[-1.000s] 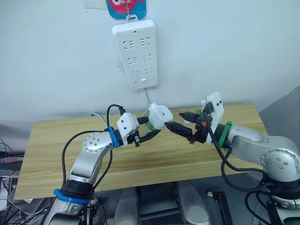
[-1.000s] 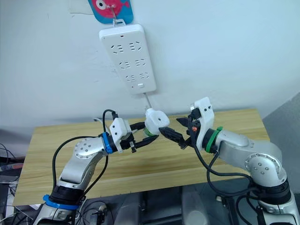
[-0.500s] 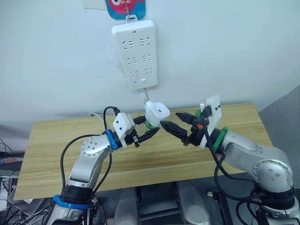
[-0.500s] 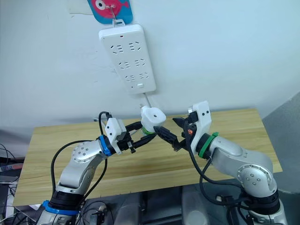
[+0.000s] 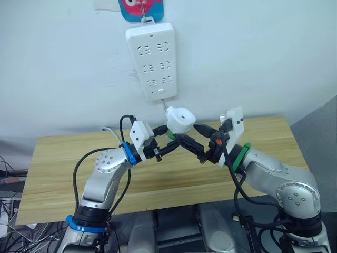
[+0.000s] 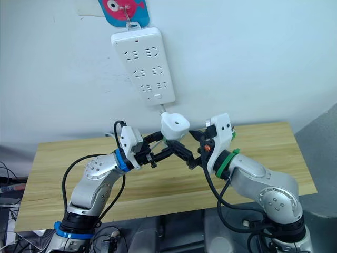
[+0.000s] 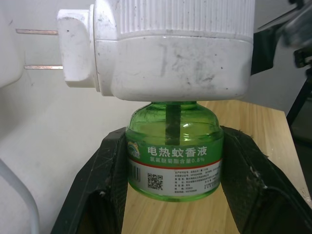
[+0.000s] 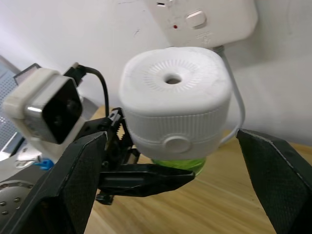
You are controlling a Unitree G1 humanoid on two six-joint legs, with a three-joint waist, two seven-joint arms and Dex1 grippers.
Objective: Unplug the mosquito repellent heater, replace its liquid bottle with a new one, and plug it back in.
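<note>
Left gripper (image 7: 173, 161) is pinching the liquid bottle (image 7: 174, 153), one black finger on each side of its labelled body, and holds it upright in the air above the wooden table (image 5: 79, 158). Directly above that grip sits the mosquito repellent heater (image 5: 179, 120), seated on the bottle's neck, unplugged, with its two bare prongs (image 7: 35, 48) pointing to one side. Right gripper (image 8: 170, 161) is spread wide, a finger standing off each flank of the heater and touching neither side as far as the right wrist view shows. Above and beyond both grippers, the power strip (image 5: 152, 59) hangs on the wall, well apart from the heater.

Handling assessment:
- The heater looks a hard, light plastic shell, smooth on the lower band and ribbed higher up. The ribbed band or the flat flanks appear the soundest place to take hold; the prongs should be kept clear of the fingers.
- The bottle appears thin, rigid, translucent plastic, likely slick where the glossy label wraps it. The present hold across the label looks adequate, though twisting could let it slip.
- A wick runs up inside the neck and would probably not tolerate sideways force.

Count:
- Heaters: one.
- Green bottles: one, in the heater.
- Power strips: one.
- Grippers: two.
</note>
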